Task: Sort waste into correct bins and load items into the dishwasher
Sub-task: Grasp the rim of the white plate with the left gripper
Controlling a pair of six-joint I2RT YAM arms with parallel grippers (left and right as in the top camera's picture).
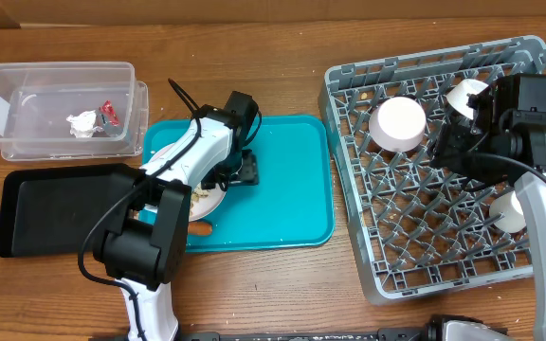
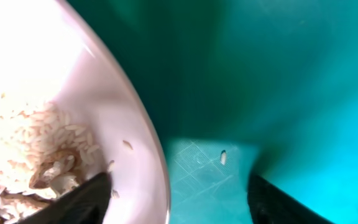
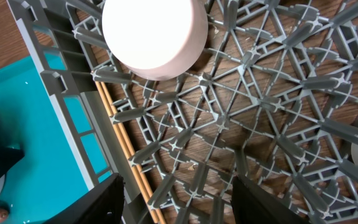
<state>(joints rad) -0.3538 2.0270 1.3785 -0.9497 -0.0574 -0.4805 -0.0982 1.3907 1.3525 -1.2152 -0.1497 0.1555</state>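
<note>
On the teal serving tray [image 1: 292, 189] lies the white plate [image 1: 209, 199] with beige food scraps [image 2: 30, 143] on it. My left gripper [image 1: 232, 173] [image 2: 179, 186] is open and straddles the plate's rim [image 2: 148, 155]: one finger [image 2: 86, 199] is over the plate, the other [image 2: 278, 202] over the tray. A small carrot [image 1: 200, 227] lies at the tray's front edge. My right gripper [image 1: 448, 142] [image 3: 179, 186] hangs open and empty over the grey dishwasher rack [image 1: 347, 189] [image 3: 229, 112]. The rack holds an upturned bowl [image 1: 398, 123] [image 3: 154, 31] and chopsticks [image 3: 120, 134] along its left wall.
The clear tub [image 1: 27, 80] at the back left holds a red-and-white wrapper [image 1: 110, 112] and a paper ball [image 1: 83, 123]. The black tray [image 1: 55, 204] lies in front of it, left of the teal tray. Two more white dishes [image 1: 467, 95] [image 1: 510, 210] sit in the rack.
</note>
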